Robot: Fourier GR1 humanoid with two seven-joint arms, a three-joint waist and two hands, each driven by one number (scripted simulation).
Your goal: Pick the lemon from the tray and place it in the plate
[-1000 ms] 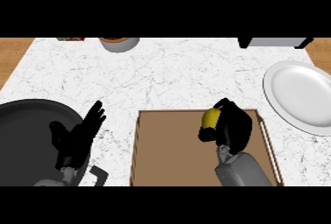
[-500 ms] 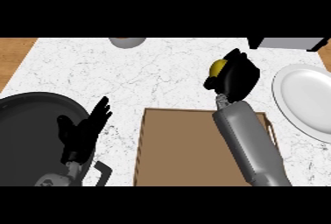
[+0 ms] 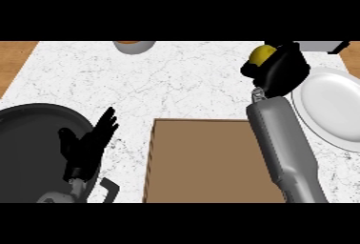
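Yellow peeks out at the top of the right hand [image 3: 285,71]: that's the lemon [image 3: 261,53], cupped in curled black fingers with a large part of it showing. It's out of the tray [image 3: 211,162], held beyond the tray's far right corner and just left of the white plate [image 3: 330,114], not over it yet. The fingers and thumb cradle the fruit, I'd say, because a round lemon would roll off anything flatter. The grey right forearm [image 3: 281,147] stretches along the tray's right edge, which accounts for the long reach toward the far side. A short move to the right should bring the lemon over the plate's middle before the fingers let go. At the near left, the left hand [image 3: 88,145] rests open, fingers up, above a dark pan [image 3: 28,138], well out of the way. White marbled counter [image 3: 190,86] lies between the two hands.
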